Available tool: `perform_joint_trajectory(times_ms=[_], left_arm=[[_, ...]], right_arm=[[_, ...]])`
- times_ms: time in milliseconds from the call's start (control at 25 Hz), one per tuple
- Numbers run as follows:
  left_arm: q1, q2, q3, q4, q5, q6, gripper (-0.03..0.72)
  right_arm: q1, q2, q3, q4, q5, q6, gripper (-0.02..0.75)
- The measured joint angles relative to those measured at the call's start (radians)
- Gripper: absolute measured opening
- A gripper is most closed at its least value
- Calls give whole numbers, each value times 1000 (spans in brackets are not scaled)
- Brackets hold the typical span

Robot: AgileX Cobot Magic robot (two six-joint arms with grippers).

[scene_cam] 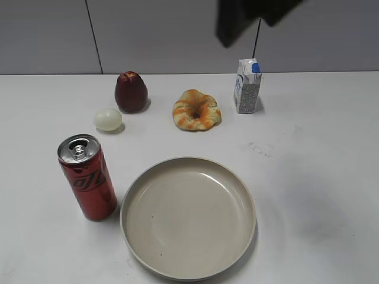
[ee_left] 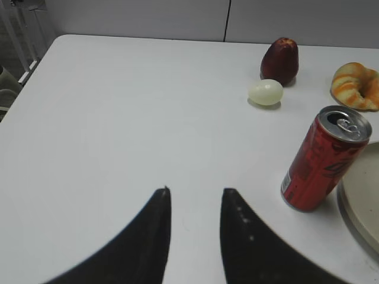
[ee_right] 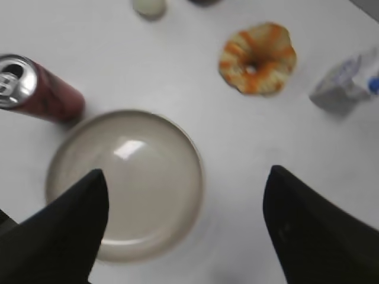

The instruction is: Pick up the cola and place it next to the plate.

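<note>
The cola [scene_cam: 89, 179] is a tall red can with a silver top. It stands upright on the white table just left of the beige plate [scene_cam: 188, 216], close to its rim. It also shows in the left wrist view [ee_left: 323, 158] and the right wrist view [ee_right: 37, 91]. My left gripper [ee_left: 195, 192] is part open and empty, high over bare table to the can's left. My right gripper [ee_right: 186, 177] is wide open and empty, high above the plate [ee_right: 127, 183]. Only a dark part of the right arm [scene_cam: 249, 18] shows at the top of the exterior view.
Behind the plate lie a dark red fruit [scene_cam: 131, 92], a pale egg [scene_cam: 107, 119], a glazed ring pastry [scene_cam: 196, 110] and a small milk carton [scene_cam: 247, 86]. The table's left edge [ee_left: 26, 77] shows in the left wrist view.
</note>
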Motion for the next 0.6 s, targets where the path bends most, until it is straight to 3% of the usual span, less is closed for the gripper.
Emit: perform_joint_trajectory(times_ms=[240, 320, 600], left_arm=[[0, 0, 0, 0, 0, 0, 230], [0, 0, 0, 0, 0, 0, 230], [0, 0, 0, 0, 0, 0, 230]], right_arm=[[-253, -295, 426, -10, 1, 53, 585], [-303, -407, 557, -24, -4, 82, 585], [-323, -818, 929, -45, -92, 125, 584]])
